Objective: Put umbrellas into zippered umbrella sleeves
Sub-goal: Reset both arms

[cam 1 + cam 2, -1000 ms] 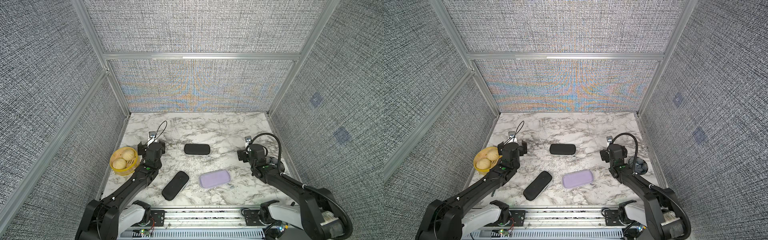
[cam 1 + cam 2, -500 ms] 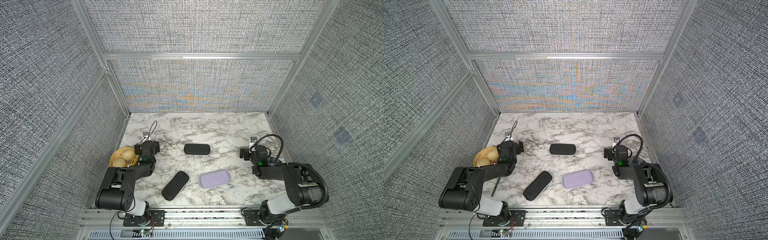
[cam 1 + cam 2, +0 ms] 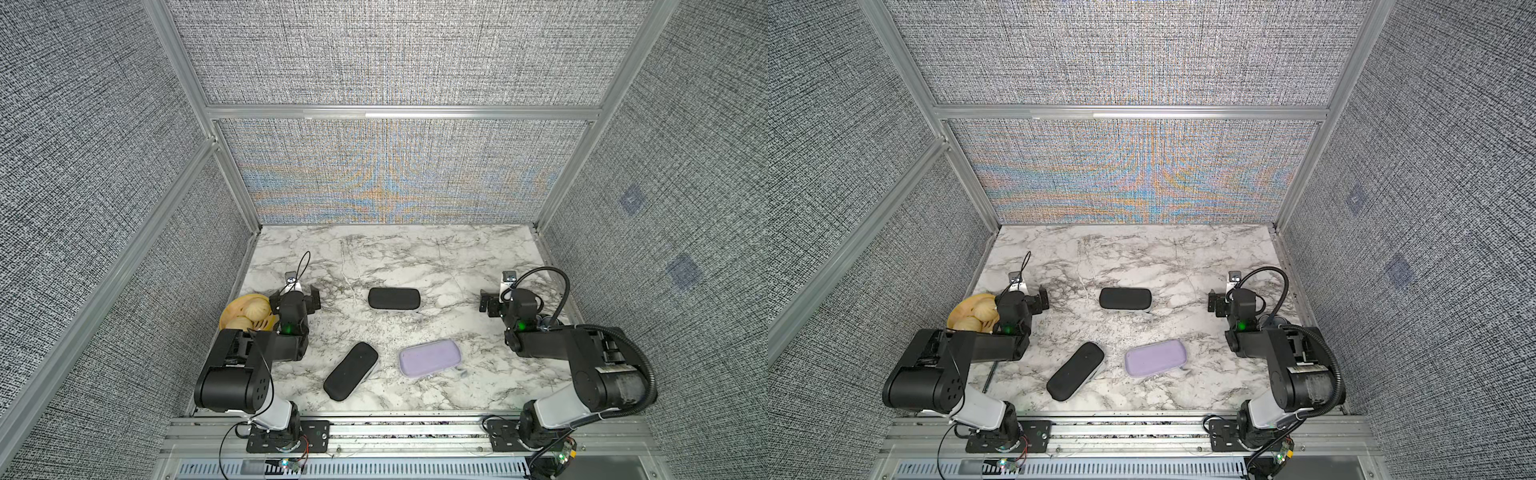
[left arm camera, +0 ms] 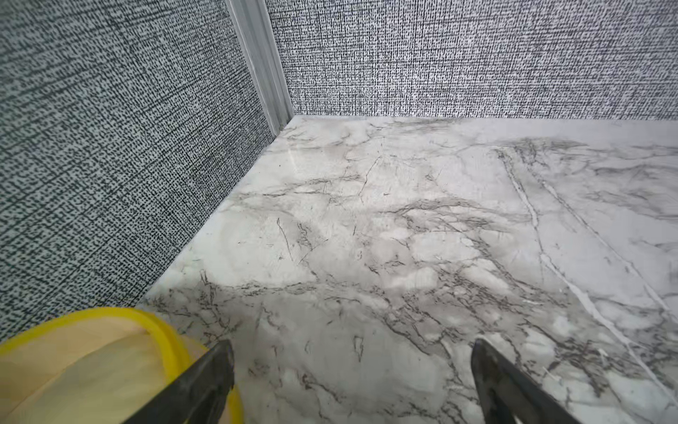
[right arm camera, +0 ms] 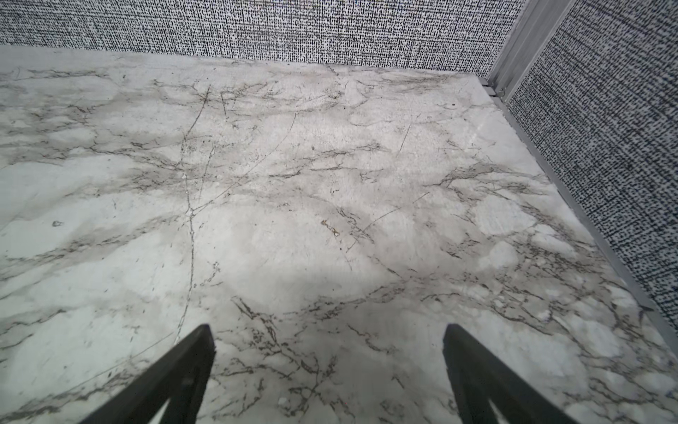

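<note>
Three zippered umbrella sleeves lie shut on the marble table (image 3: 415,257). One black sleeve (image 3: 394,298) lies crosswise at mid table, a second black sleeve (image 3: 351,376) lies at a slant near the front, and a lavender sleeve (image 3: 429,357) rests to its right. No umbrellas show in any view. My left gripper (image 3: 294,293) hovers open at the left, beside the basket, with only bare marble between its fingers (image 4: 220,370). At the right side my right gripper (image 3: 511,300) also stands open over bare marble, its fingers (image 5: 194,352) wide apart. Both grippers are well away from the sleeves.
A yellow round basket (image 3: 232,309) with buns sits against the left wall, touching distance from the left gripper; its rim (image 4: 157,326) shows in the left wrist view. Fabric walls close in the table on three sides. The arm bases stand on the front rail (image 3: 399,432).
Both arms have brought their elbows forward and lower. The grippers stayed open but moved lower and a little sideways. The three sleeves have not moved.
</note>
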You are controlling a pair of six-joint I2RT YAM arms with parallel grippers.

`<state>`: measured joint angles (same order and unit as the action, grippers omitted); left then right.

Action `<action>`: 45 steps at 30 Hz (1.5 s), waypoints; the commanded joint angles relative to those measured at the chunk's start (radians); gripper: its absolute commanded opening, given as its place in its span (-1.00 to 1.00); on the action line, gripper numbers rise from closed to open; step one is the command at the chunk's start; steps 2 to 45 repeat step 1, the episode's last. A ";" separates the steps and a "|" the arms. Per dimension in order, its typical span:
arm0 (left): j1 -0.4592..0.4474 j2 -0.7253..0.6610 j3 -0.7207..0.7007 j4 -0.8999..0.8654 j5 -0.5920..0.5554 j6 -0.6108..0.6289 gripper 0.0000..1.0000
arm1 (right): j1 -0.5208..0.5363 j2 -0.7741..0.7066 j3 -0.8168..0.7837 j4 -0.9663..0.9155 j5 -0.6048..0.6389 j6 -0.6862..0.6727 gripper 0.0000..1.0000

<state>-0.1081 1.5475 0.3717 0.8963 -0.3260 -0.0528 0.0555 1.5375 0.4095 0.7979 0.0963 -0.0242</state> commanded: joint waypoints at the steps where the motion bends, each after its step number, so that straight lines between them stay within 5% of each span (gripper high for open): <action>1: 0.001 0.001 -0.001 0.044 0.007 0.007 1.00 | 0.000 -0.008 -0.010 0.030 -0.006 0.000 0.98; 45: 0.001 0.001 -0.001 0.044 0.007 0.007 1.00 | 0.000 -0.008 -0.010 0.030 -0.006 0.000 0.98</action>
